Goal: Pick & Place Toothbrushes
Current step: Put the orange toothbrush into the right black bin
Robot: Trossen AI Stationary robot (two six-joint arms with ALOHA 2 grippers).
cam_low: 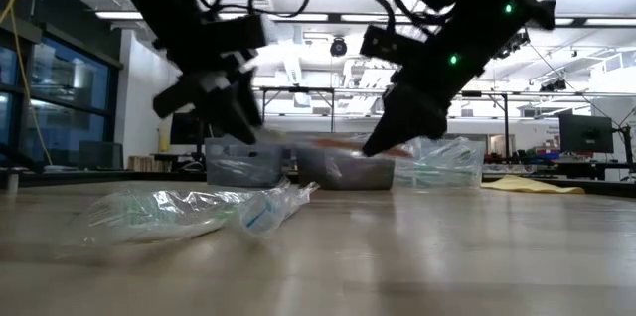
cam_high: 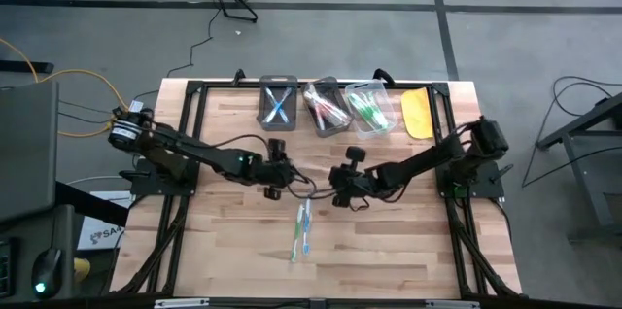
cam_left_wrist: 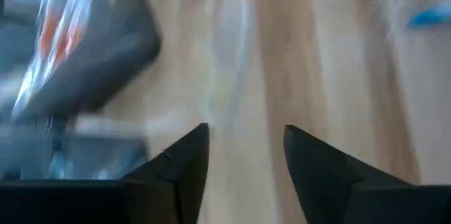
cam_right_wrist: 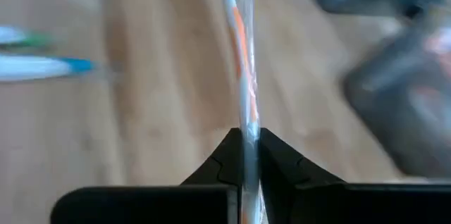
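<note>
My right gripper (cam_right_wrist: 244, 136) is shut on a wrapped toothbrush (cam_right_wrist: 243, 62) with an orange-and-white handle, above mid-table (cam_high: 335, 190). My left gripper (cam_left_wrist: 246, 136) is open with nothing between its fingers, and hovers just left of the right one (cam_high: 282, 185). Two wrapped toothbrushes (cam_high: 301, 231), one blue and one green, lie flat on the wood nearer the near edge; the low view shows them in clear wrappers (cam_low: 189, 212). Three bins along the far edge hold blue (cam_high: 279, 103), orange-red (cam_high: 326, 105) and green (cam_high: 369, 107) toothbrushes. My right gripper pinches the orange-and-white toothbrush between its two fingers at one end of the wrapped handle (cam_right_wrist: 245, 122). The brush runs straight out ahead, in line with the fingers, toward the left gripper. In the low view it is held above the table.
A yellow flat object (cam_high: 418, 113) lies right of the green bin at the far edge. The black frame rail (cam_high: 199, 90) runs along the table's sides. Bare wood (cam_high: 389, 251) spreads over the near half of the table around the two loose toothbrushes.
</note>
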